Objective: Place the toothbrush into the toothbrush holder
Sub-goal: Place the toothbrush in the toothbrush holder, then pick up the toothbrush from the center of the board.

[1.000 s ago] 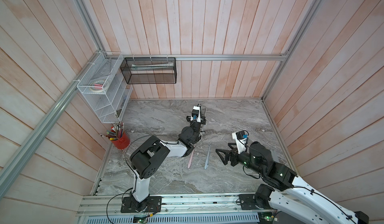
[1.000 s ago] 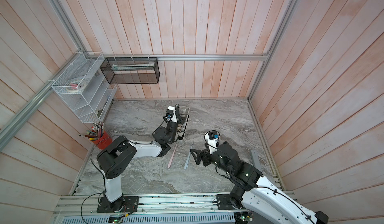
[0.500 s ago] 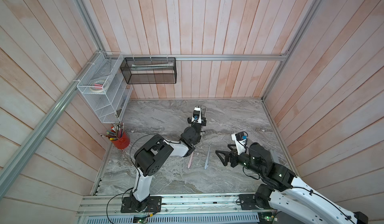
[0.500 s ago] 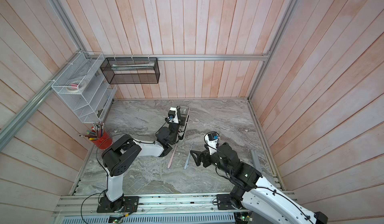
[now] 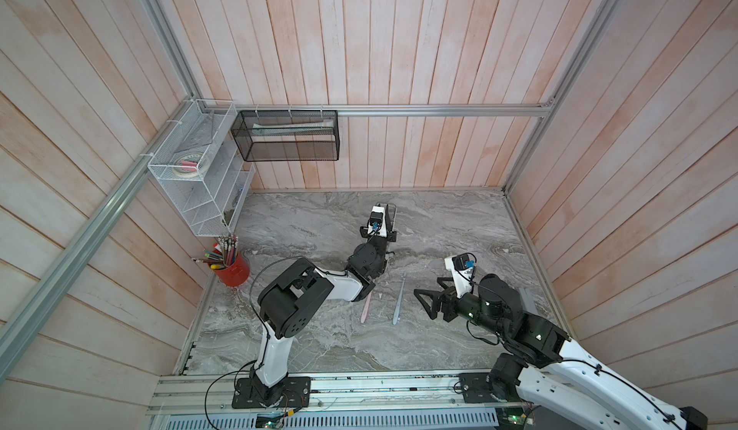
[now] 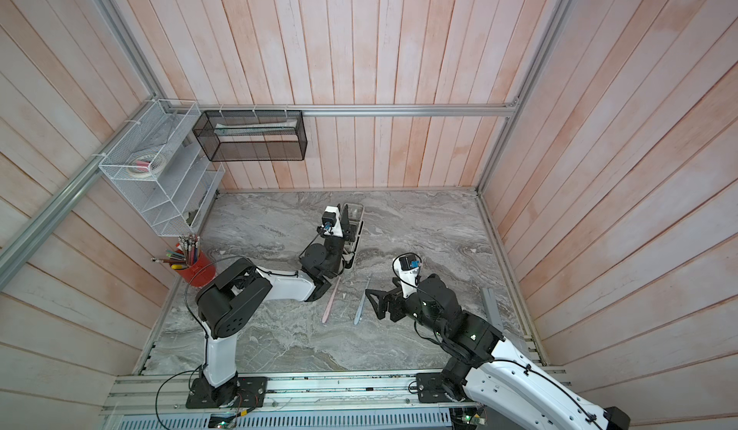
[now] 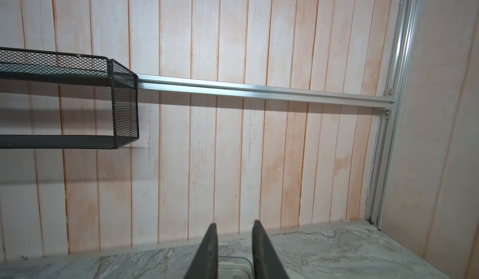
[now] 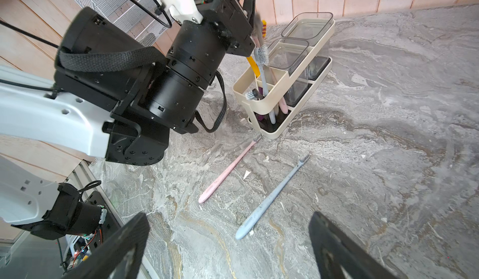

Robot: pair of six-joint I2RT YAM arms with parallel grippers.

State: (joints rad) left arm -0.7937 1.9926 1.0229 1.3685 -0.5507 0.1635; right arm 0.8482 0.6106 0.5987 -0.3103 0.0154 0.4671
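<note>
Two arms: right fingers [image 8: 124,246] gaping wide, empty, nearer the loose brushes; left fingers [image 7: 207,254] standing slightly apart over the holder.
Toothbrush holder [image 8: 259,108]: standing upright on the surface [image 8: 388,135], already carrying several brushes.
Toothbrush [image 8: 272,195]: blue-grey, lying flat, handle pointing at right fingers, bristles toward holder; pink toothbrush [image 8: 229,168] lying alongside.

Grey marble-pattern worktop [image 5: 311,224], enclosed by pale wood-panel walls [image 5: 399,48]. Red cup [image 5: 235,274] of pencils [image 5: 224,248] stands at its left edge, below a white wire-mesh rack [image 5: 199,192] holding a tape roll [image 5: 187,165]. Black mesh basket [image 5: 287,136] hangs from the aluminium rail [image 5: 439,109].
</note>
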